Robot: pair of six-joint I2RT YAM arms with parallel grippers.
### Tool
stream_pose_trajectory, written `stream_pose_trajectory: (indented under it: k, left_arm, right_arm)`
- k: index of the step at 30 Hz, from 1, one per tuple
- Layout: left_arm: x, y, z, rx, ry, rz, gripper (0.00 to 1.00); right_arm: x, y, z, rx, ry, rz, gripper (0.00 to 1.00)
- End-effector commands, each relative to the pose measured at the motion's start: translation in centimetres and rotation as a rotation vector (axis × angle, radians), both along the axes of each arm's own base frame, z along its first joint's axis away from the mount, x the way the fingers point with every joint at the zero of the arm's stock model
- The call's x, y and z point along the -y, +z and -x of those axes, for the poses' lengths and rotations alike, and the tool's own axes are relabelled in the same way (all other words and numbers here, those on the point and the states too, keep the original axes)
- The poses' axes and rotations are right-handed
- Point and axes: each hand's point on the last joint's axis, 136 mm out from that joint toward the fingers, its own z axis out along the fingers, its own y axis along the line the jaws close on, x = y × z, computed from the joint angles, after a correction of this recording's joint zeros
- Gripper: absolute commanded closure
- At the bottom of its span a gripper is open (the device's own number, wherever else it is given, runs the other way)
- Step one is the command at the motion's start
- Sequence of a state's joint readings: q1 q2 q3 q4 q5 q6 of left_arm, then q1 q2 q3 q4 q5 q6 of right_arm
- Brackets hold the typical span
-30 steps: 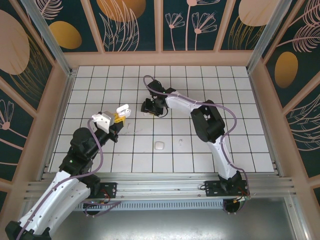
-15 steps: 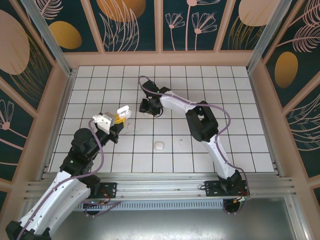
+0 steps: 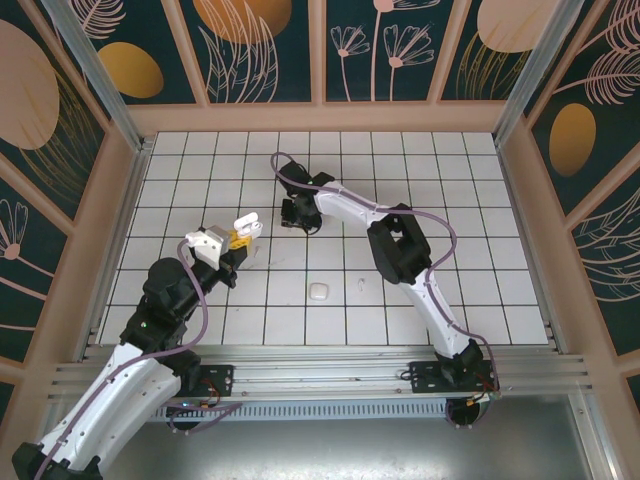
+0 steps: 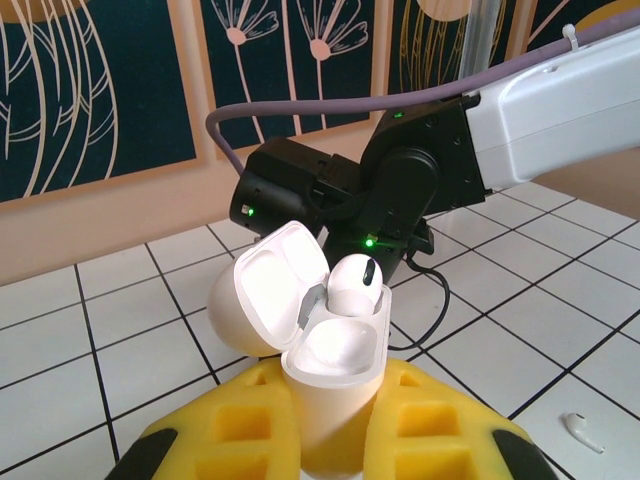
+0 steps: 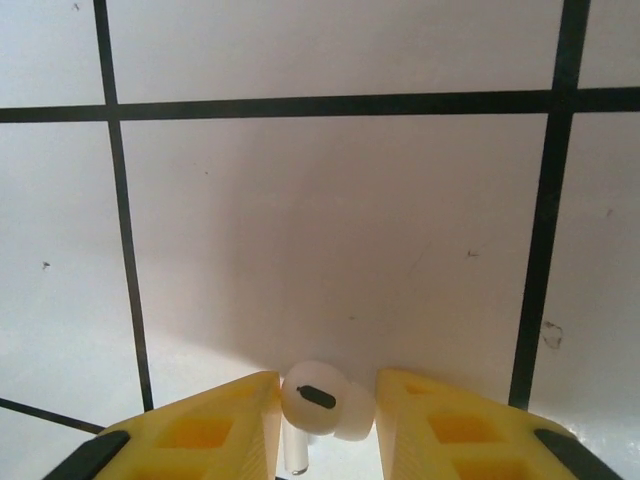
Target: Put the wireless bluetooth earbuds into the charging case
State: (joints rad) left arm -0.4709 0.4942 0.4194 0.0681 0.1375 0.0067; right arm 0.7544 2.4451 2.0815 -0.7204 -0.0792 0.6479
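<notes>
Two white cases are counted. One charging case (image 4: 330, 350) is open, with its round lid tipped back to the left. Its lower part is pinched between the yellow fingers (image 4: 440, 425) of the left gripper (image 4: 328, 410), and it is held up above the tiled table (image 3: 180, 180). The second case (image 3: 318, 292) is shut and is laid flat on a tile, nearer the arm bases.

The earbuds are small, white and shiny. On the two seen up close, a round head with a little dark oval mark is shown. One earbud (image 4: 351, 285) is seated in the right slot of the open case, with its head poking up. Another earbud (image 5: 318, 398) is squeezed between the yellow fingers of the right gripper (image 5: 325, 400), close over a white tile, with its stem pointing down. A loose earbud (image 4: 583, 432) is laid on a tile to the right of the left gripper. A tiny white piece (image 3: 360, 284) is seen near the shut case; whether it is that same loose earbud cannot be told.

Two small green lights are seen on the black end of the right arm (image 4: 400, 185).
</notes>
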Motion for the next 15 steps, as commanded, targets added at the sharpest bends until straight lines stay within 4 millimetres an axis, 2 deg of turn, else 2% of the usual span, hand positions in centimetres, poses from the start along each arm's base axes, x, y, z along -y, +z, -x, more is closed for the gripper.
stream_pose_trajectory:
  k: [1, 9, 15]
  left_arm:
    - [-0.1, 0.6, 0.0, 0.025, 0.002, 0.028, 1.00]
    - [0.3, 0.1, -0.2, 0.008, -0.012, 0.028, 1.00]
    - [1.1, -0.1, -0.5, -0.016, -0.046, 0.041, 1.00]
  right_arm:
    - [0.5, -2.1, 0.8, -0.010, 0.042, 0.087, 0.71]
    - [3.0, -0.6, 1.2, 0.035, 0.085, 0.142, 0.74]
    - [6.4, -0.2, 1.6, 0.026, 0.088, 0.141, 0.74]
